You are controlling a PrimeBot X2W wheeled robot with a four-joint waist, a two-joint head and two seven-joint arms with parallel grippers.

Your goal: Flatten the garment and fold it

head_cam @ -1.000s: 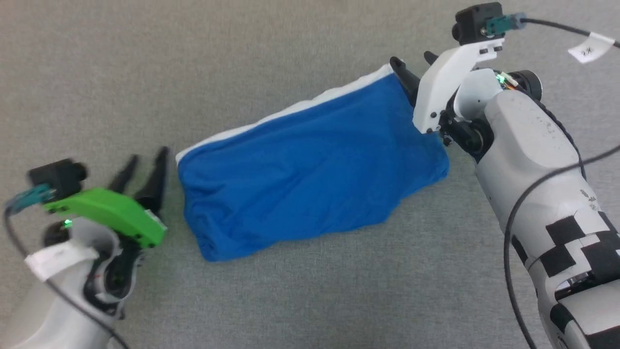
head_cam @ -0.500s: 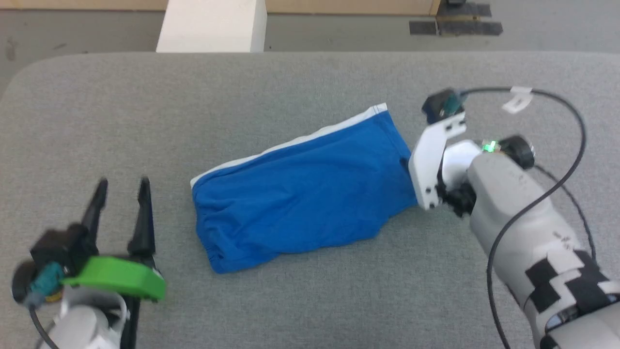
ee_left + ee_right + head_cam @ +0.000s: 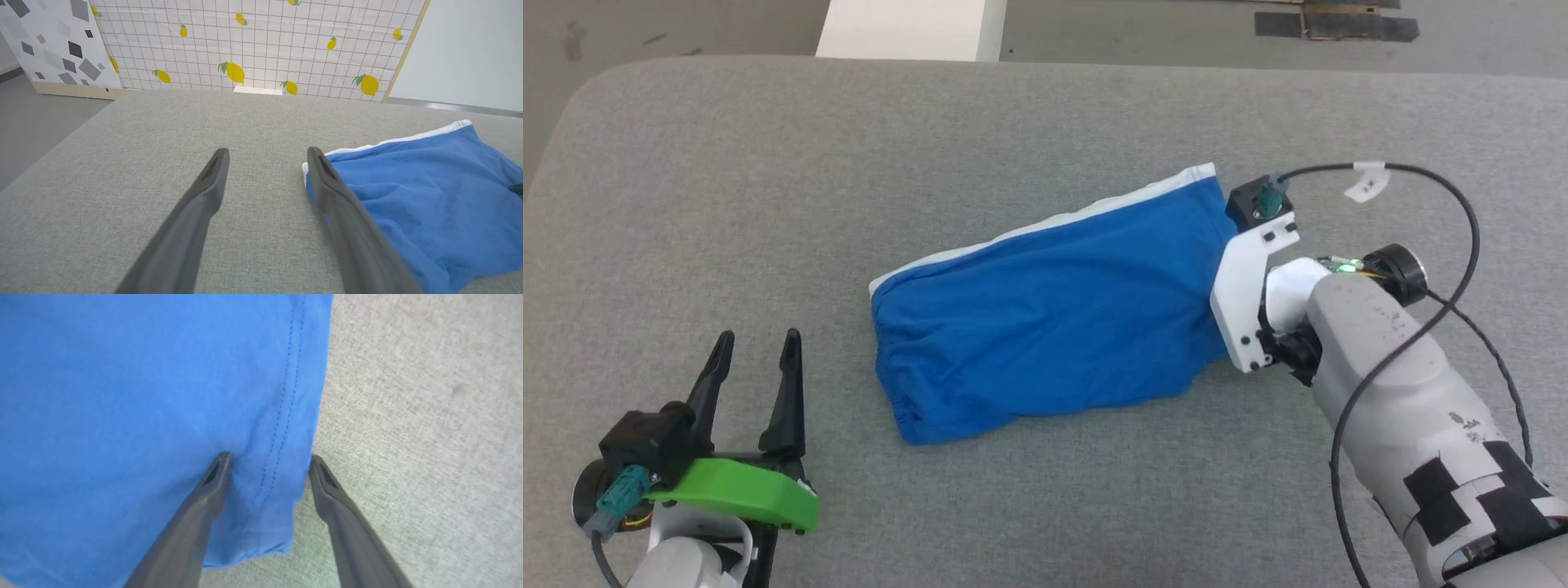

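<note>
The garment (image 3: 1054, 318), bright blue with a white stripe along its far edge, lies folded on the grey table (image 3: 768, 163), its gathered waistband to the left. My left gripper (image 3: 757, 339) stands open over bare table near the front left, apart from the waistband; in the left wrist view the left gripper (image 3: 267, 152) has the garment (image 3: 408, 196) just to its right. My right gripper (image 3: 269, 459) is open and straddles the stitched right hem of the garment (image 3: 122, 396), one finger on the fabric, the other over the table. Its white wrist mount (image 3: 1241, 286) hides the fingers from above.
The table's far edge is rounded at its back left corner. A white block (image 3: 907, 28) and black tape on the floor (image 3: 1339, 24) lie beyond it. A black cable (image 3: 1421, 175) loops over my right arm. A lemon-patterned wall (image 3: 245, 41) stands behind.
The head camera has tilted back, bringing the table's far edge into view. My left gripper has drawn away from the waistband. My right gripper has moved from the garment's far right corner down along its right hem.
</note>
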